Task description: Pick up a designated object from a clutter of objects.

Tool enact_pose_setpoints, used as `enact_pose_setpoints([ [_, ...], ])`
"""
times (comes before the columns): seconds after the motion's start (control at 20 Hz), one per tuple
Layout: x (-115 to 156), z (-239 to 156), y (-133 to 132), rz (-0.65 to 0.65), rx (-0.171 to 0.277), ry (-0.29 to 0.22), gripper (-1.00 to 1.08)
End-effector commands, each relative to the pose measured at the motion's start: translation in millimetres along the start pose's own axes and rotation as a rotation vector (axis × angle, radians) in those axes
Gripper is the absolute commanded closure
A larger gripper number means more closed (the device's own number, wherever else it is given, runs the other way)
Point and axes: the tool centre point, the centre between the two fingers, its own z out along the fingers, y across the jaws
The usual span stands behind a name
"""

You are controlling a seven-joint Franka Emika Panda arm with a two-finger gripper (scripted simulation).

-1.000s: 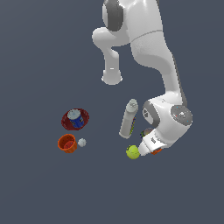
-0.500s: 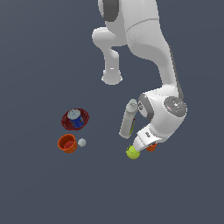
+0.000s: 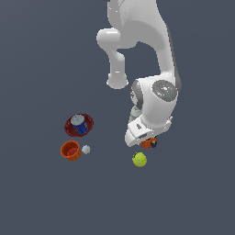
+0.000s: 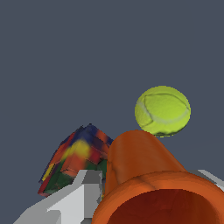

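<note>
Looming over the dark floor, the glossy white arm (image 3: 153, 98) hides most of the gripper (image 4: 144, 192); its grey fingers (image 4: 76, 199) flank the small orange-red cup (image 4: 151, 179), smooth, tapered and upright, though a firm clamp cannot be told. Beside it lies a multicoloured can (image 4: 74, 159), its label unreadable. Near them sits the fuzzy yellow ball (image 3: 139, 159). Well apart: dark red bowl (image 3: 71, 128) holding a blue can (image 3: 80, 125), larger orange cup (image 3: 70, 150), tiny white ball (image 3: 86, 149).

Arm (image 3: 153, 103) over small cup (image 3: 148, 143) (near ball (image 3: 139, 159))
</note>
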Motion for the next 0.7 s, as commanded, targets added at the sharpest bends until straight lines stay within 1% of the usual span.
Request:
enact_pose_setpoints([
  [0.0,-17.4,-16.2,14.6,0.001,0.0,-0.001,1.08],
  [0.65,-109.8,-110.6,94.0,0.002,0.003,0.001,1.08],
])
